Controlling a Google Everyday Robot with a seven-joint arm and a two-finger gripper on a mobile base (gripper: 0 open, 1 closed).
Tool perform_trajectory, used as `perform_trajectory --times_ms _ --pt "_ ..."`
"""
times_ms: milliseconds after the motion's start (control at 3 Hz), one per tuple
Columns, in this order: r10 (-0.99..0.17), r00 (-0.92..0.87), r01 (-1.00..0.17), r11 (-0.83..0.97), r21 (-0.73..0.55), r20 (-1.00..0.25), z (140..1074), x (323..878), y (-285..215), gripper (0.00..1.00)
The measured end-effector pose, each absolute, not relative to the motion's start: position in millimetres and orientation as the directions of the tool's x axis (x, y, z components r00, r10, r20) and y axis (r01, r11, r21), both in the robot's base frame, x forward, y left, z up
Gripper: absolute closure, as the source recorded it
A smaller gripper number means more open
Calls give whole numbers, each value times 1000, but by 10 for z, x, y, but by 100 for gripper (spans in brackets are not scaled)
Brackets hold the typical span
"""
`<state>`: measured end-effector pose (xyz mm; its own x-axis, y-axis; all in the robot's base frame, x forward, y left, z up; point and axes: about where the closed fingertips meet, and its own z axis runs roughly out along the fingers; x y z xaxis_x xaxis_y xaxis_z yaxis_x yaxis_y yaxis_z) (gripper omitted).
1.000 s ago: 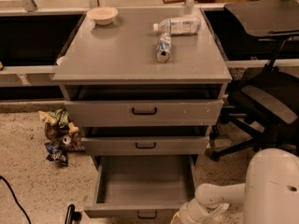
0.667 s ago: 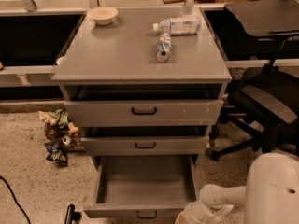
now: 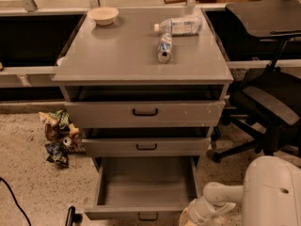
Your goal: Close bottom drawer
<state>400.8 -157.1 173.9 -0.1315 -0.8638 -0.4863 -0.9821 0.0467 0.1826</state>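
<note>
My hand (image 3: pixel 188 219) sits low at the bottom edge, at the end of the white arm (image 3: pixel 221 196). I cannot tell whether it is apart or together. Just to its left the bottom drawer (image 3: pixel 146 187) stands pulled well out, its front's right corner close beside the hand. Beyond and above the hand, the grey surface (image 3: pixel 122 55) carries a bowl (image 3: pixel 102 15), a bottle (image 3: pixel 181 25) and a can (image 3: pixel 164 47).

a bowl (image 3: pixel 103 15), a plastic bottle (image 3: pixel 179 25) and a can (image 3: pixel 164 47) rest on the cabinet top (image 3: pixel 117 53); snack bags (image 3: pixel 59 136) lie on the floor (image 3: pixel 28 173) to its left, and an office chair (image 3: pixel 269 100) stands to its right.
</note>
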Motion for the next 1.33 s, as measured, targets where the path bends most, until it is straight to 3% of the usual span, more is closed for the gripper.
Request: perform_trajectory --times_ms 333,667,1333 --pt "-868 -131 -983 51 176 -479 1694 4115 -1601 12" --pt "-867 -131 -983 52 176 -480 1693 4067 -1602 0" --pt "-849 -136 -987 72 143 -511 1723 4372 -1731 3"
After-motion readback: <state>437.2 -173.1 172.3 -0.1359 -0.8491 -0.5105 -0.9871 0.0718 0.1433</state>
